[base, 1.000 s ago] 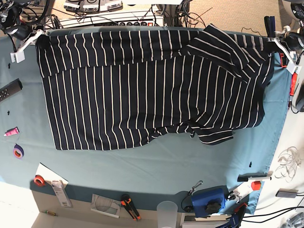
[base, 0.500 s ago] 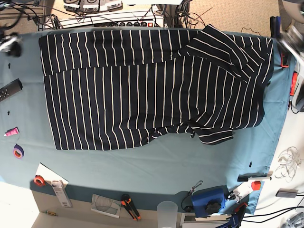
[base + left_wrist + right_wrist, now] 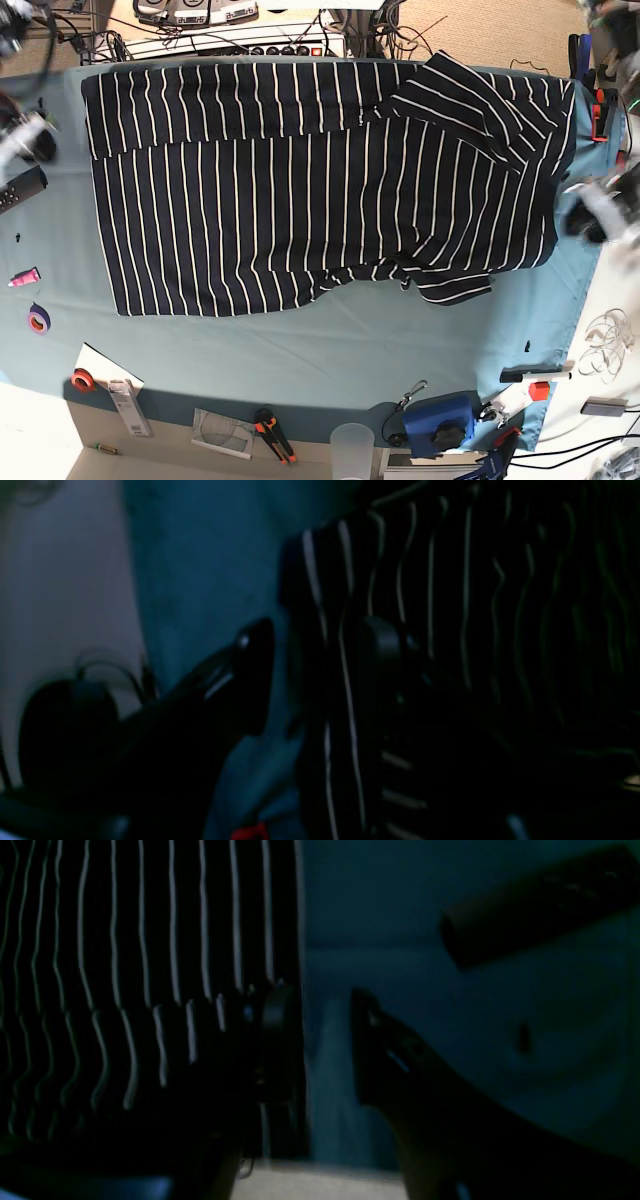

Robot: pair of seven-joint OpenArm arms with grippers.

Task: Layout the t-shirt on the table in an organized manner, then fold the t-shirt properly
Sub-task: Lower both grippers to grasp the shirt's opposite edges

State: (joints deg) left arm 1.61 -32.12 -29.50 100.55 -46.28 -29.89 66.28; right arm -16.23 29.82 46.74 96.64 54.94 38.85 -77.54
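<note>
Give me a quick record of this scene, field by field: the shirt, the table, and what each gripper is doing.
t-shirt: spread on the table, far strip folded over, one sleeve end rumpled
table: teal cloth; tape rolls, tools and a remote at its edges
left gripper: open, one finger over the shirt's edge, holding nothing
right gripper: open beside the shirt's edge, holding nothing
fold state: partly folded, not finished

Soft matt striped fabric t-shirt (image 3: pixel 300 190), plain matt teal cloth on table (image 3: pixel 340 350), gripper fingers (image 3: pixel 255 675) prob. glossy plastic
</note>
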